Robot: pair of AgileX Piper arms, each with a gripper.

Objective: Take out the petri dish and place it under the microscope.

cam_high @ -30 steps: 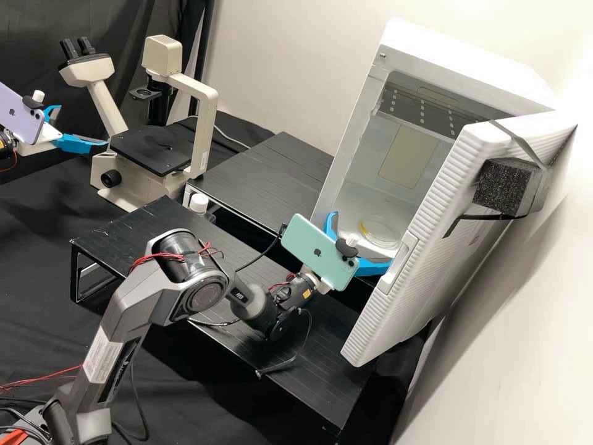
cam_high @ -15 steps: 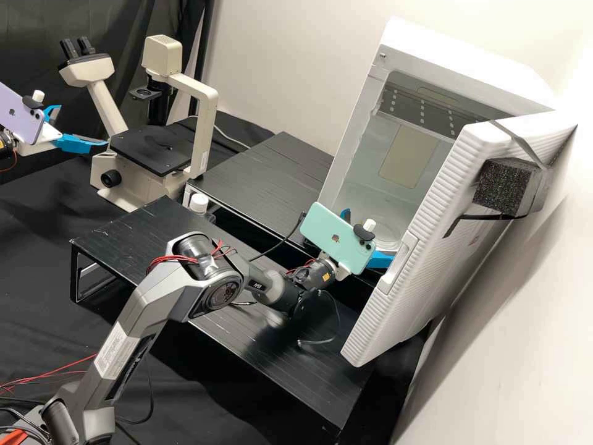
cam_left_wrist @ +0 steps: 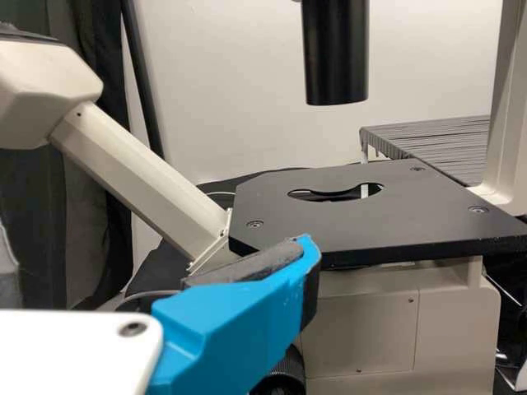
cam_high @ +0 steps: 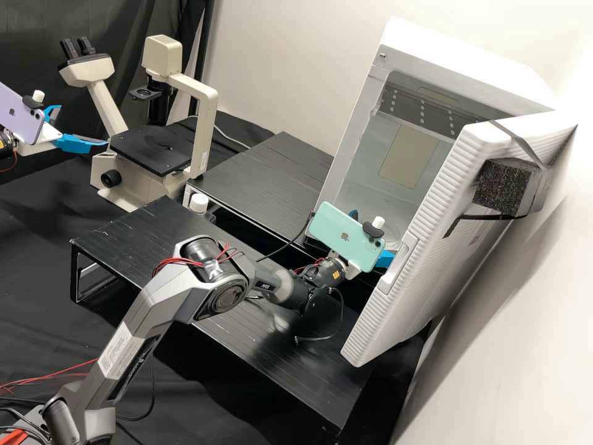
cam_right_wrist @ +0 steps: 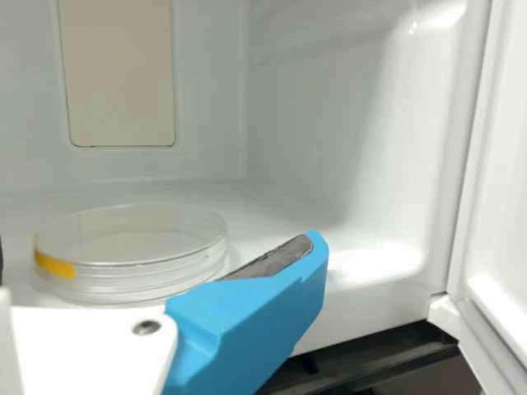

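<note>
My right claw, the nearer, gapes wide at the open white box; the dish lies flat inside, ahead within my opening's span, so I should slide in level.

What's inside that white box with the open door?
A clear petri dish with a yellow strip rests on its floor. In the high view, a green phone covers part of the opening, hiding whatever is behind it.

Views, three: microscope, white cabinet each shared with high.
High: distant, downward. Left wrist: close, across stage. Right wrist: close, inward, probably near level.
</note>
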